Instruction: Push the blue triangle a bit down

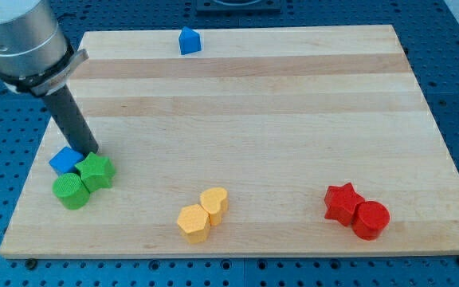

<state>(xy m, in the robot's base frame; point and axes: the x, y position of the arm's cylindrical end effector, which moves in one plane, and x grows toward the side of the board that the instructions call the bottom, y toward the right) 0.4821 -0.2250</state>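
Observation:
The blue triangle (188, 41) sits near the board's top edge, left of centre, with nothing touching it. My tip (92, 151) is far from it, at the lower left of the board. There it rests at the upper edge of a blue cube (64, 161) and a green star (96, 171). The dark rod slopes up and to the left from the tip to the arm's grey body (18, 36).
A green cylinder (71, 191) touches the green star and blue cube from below. A yellow hexagon (193, 223) and yellow heart (214, 202) sit together at bottom centre. A red star (343, 202) and red cylinder (370, 220) sit at bottom right. The wooden board (293, 119) lies on a blue perforated table.

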